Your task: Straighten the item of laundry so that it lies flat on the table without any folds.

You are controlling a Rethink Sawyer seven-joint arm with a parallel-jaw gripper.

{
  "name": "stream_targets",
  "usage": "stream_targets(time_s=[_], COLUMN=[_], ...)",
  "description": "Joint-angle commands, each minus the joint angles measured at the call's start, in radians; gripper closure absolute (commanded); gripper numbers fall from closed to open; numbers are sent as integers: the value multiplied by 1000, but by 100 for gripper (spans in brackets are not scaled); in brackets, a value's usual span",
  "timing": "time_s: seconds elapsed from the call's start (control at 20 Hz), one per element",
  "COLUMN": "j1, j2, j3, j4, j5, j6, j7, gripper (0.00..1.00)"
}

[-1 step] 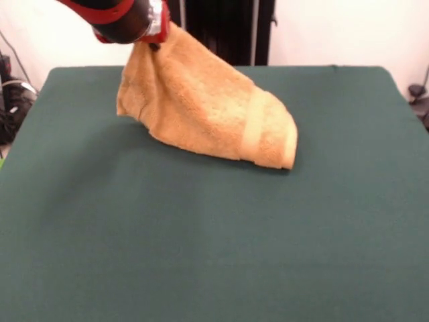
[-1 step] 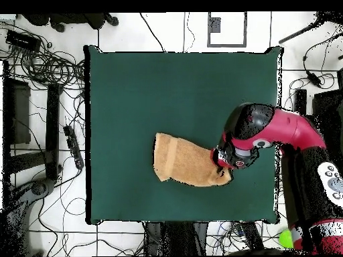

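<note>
The table has wide bare green cloth on every side of the towel, most of it toward the edge away from the arm. The gripper is clamped on one end of the towel, lifted off the table. From there the golden-orange cloth slopes down bunched and doubled, its pale banded end resting on the table.

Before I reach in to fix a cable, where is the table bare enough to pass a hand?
The table is bare across the whole stretch between the towel and the camera-side edge in the front view, and along both side edges. It is crowded only where the gripper lifts one end of the towel near the robot's edge.
</note>
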Motion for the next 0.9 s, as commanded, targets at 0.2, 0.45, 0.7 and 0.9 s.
stream_targets(time_s=[0.2, 0.45, 0.7, 0.9], j1=[13, 40, 60, 57], j2=[97, 95, 83, 66], j3=[76, 55, 47, 63], j4=[13, -1, -17, -8], j5=[-72, -113, -173, -202], j6=[-141, -56, 19, 43], j7=[-144, -177, -225, -270], gripper=[0, 0, 0, 0])
